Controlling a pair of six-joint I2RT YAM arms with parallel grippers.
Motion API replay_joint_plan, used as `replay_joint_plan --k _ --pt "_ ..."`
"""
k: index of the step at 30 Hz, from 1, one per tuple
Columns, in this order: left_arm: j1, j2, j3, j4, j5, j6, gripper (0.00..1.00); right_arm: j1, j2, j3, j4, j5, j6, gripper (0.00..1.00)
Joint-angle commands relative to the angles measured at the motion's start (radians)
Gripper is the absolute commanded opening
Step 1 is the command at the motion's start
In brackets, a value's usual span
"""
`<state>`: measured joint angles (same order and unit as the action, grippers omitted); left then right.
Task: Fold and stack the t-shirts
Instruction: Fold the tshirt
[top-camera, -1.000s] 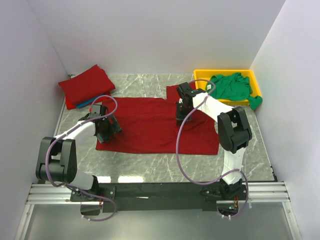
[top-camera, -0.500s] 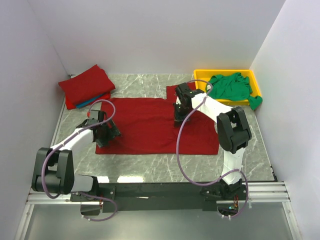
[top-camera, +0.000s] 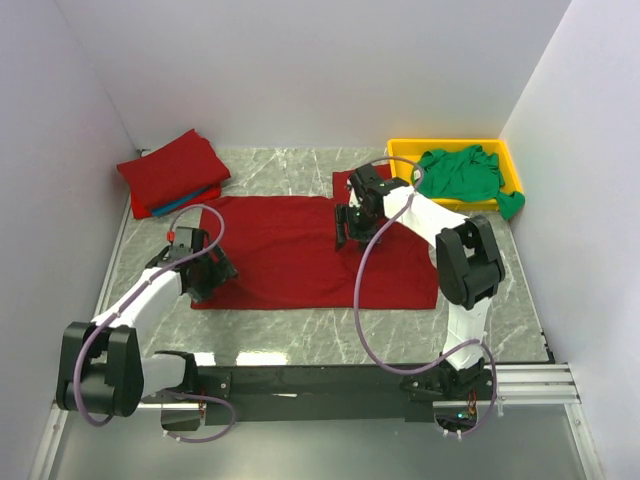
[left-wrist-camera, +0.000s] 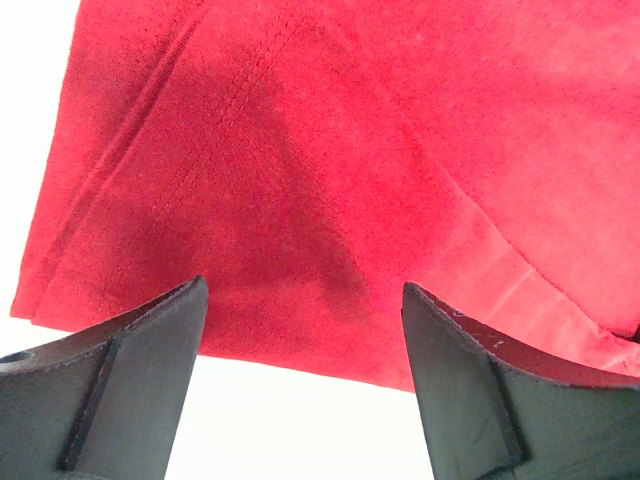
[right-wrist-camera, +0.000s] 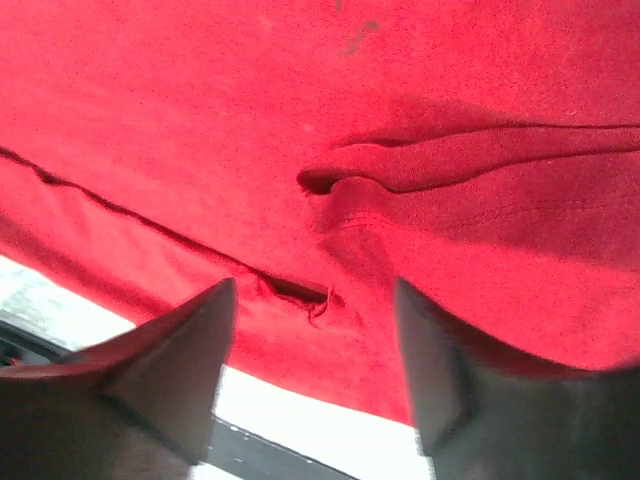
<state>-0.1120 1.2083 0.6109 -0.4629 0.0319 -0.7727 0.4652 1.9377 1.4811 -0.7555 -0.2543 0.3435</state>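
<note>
A dark red shirt (top-camera: 300, 255) lies spread flat in the middle of the grey marble worktop (top-camera: 280, 165), with one short sleeve (top-camera: 345, 182) sticking out at its far edge.

The left tool (top-camera: 208, 272) sits over the near-left corner of this shirt. From the left wrist, the left tool (left-wrist-camera: 302, 300) has its two dark fingers (left-wrist-camera: 110, 385) set wide apart with nothing between them. The red cloth (left-wrist-camera: 330, 150) lies below, its hemmed edge running just in front of the fingertips.

The right tool (top-camera: 347, 226) is over the far middle part of the same shirt, just near of the sleeve. From the right wrist, the right tool (right-wrist-camera: 315, 300) is also spread open and holds nothing. The red cloth (right-wrist-camera: 200, 110) fills most of the view under it. A raised fold (right-wrist-camera: 420, 165) runs out to the right, and a doubled edge lies between the fingertips.

At the far-left corner of the worktop lies a folded red shirt (top-camera: 172, 168), on top of a blue shirt (top-camera: 186, 203) of which only an edge shows. At the far right a crumpled green shirt (top-camera: 462, 172) lies in a yellow tray (top-camera: 440, 145), with one part hanging over the tray's right end.
</note>
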Motion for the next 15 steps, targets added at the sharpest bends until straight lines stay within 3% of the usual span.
replay_joint_plan --k 1,6,15 --pt "-0.002 -0.039 0.061 -0.023 -0.029 -0.004 0.84 0.006 -0.115 0.025 0.034 -0.002 -0.008 0.78" --pt "-0.023 -0.038 0.135 -0.014 -0.081 0.001 0.85 -0.026 -0.236 -0.071 0.062 0.023 0.020 0.82" --pt "-0.077 0.134 0.171 0.136 0.039 -0.040 0.85 -0.164 -0.329 -0.350 0.173 0.024 0.055 0.83"
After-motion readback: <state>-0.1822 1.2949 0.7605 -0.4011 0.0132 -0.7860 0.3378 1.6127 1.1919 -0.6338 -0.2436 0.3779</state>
